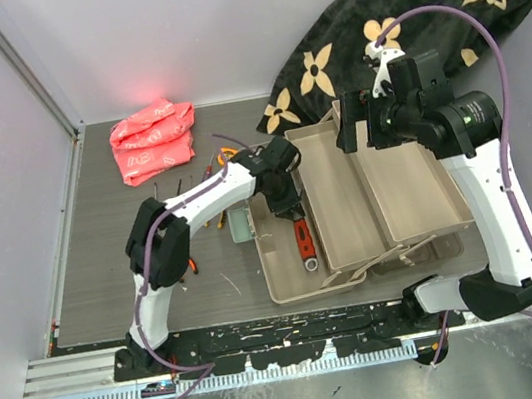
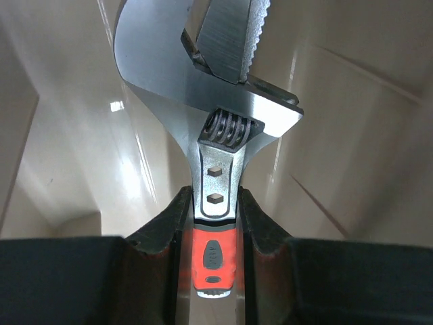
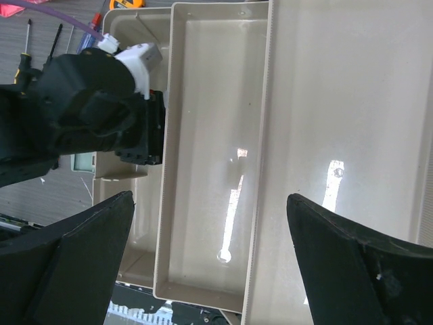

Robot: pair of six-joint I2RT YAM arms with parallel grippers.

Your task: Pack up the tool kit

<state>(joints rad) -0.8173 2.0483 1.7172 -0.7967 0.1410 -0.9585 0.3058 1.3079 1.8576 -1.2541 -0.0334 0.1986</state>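
Red-handled wrench [image 2: 215,169] sits clenched in my left pincer [image 2: 215,203], its steel head inside the beige toolbox [image 1: 291,292] on the bench [image 1: 95,267] (leftmost compartment, just beside the fold-out trays [image 3: 203,135]). My right pincer [image 3: 210,203] hangs above those trays, spread wide and grasping nothing. Screwdrivers [image 3: 24,64] lie on the bench left of the toolbox.

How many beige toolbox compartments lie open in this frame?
3. The left compartment, where the left gripper holds the red wrench; the middle tray; and the right tray. Others may be hidden underneath these.
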